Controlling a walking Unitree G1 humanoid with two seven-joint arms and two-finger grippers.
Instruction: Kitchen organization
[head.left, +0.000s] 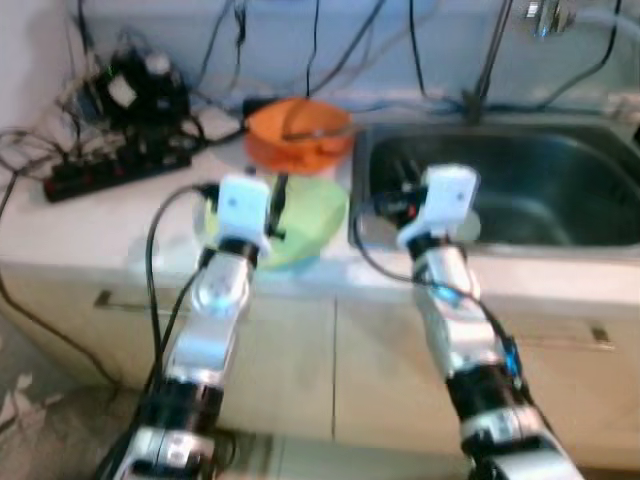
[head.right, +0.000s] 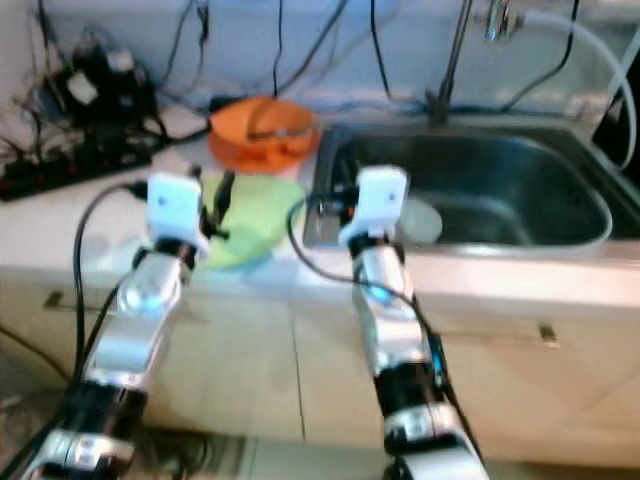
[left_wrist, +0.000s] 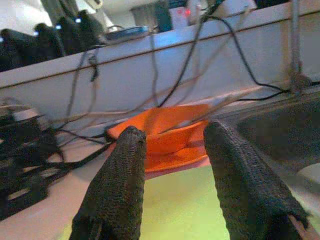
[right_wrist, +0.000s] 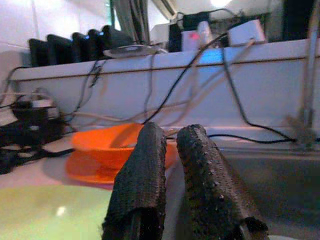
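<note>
The green bowl stands on the bench, directly under and just in front of the left gripper, whose two fingers are spread with a wide gap between them. Beyond this gripper, touching the far edge of the green bowl, is the orange bowl, and something thin lies across it; I cannot tell what it is. The right gripper is beside the left one, at the near left corner of the sink, with its fingers pressed almost together and holding nothing. In the right wrist view the orange bowl lies ahead of this gripper and the green bowl is below it to the side. Inside the sink, just past the right gripper, is a pale round thing, too blurred to name. Far to the left of the left gripper a power strip and tangled cables lie on the bench near the wall.
</note>
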